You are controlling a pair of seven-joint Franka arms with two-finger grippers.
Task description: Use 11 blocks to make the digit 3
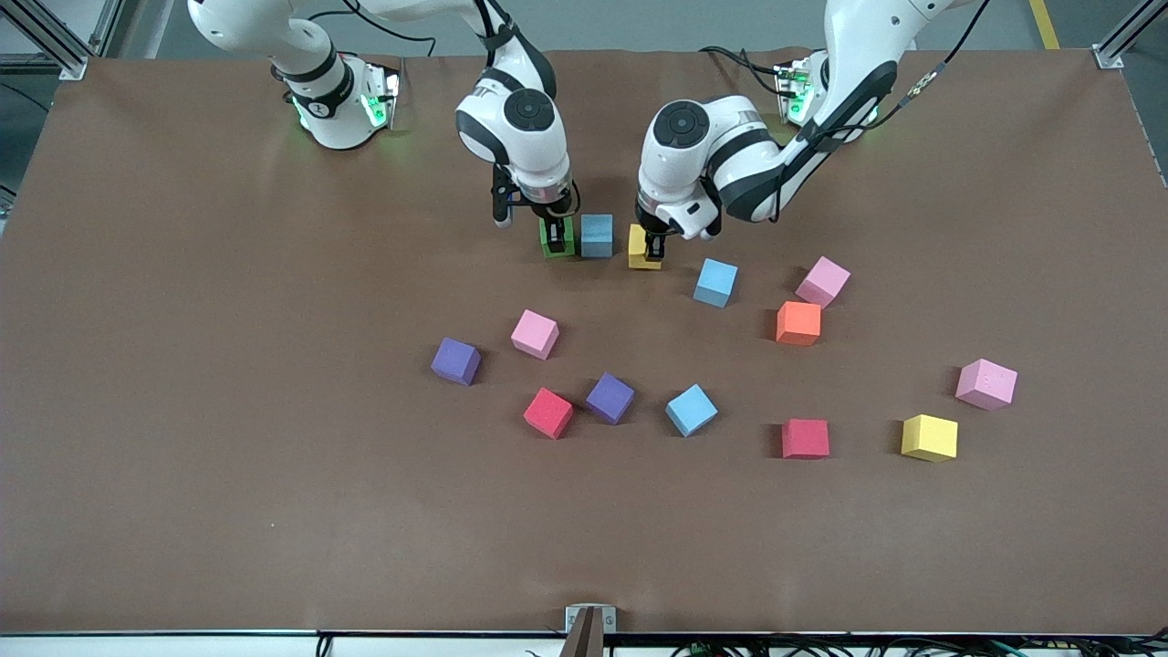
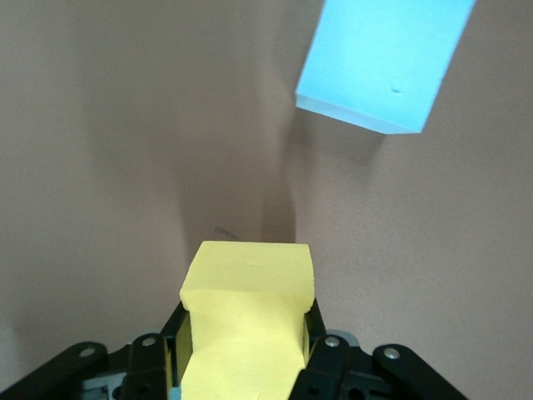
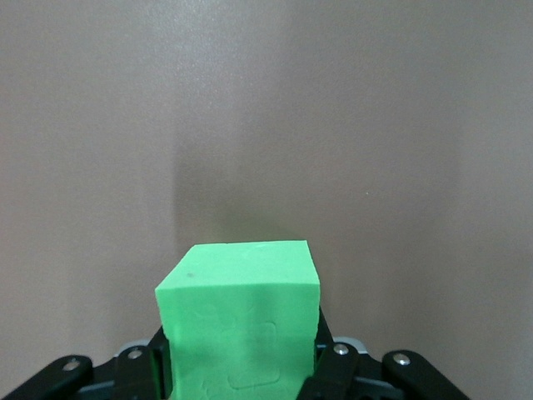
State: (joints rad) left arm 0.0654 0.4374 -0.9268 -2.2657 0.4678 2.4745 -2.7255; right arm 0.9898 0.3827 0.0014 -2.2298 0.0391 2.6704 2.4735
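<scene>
While both arms work at the top bar, only 3 cubes sit in anything like a row, so I judge the digit 3 barely begun. The right gripper (image 1: 557,228) is clamped on the green block (image 1: 557,239), which rests just beside a light blue block (image 1: 597,234). The left gripper (image 1: 653,246) pinches a yellow block (image 1: 642,248) above the table (image 1: 182,365), near that blue one with a small gap between them. Scattered nearer the front camera lie 2 more light blue blocks (image 1: 715,282), 2 purple (image 1: 455,360), 2 red (image 1: 548,412), a second yellow (image 1: 930,437), 3 pink cubes (image 1: 535,333) and an orange cube (image 1: 798,322). By my count 8 placements remain: 2 lower bars and the joining column.
</scene>
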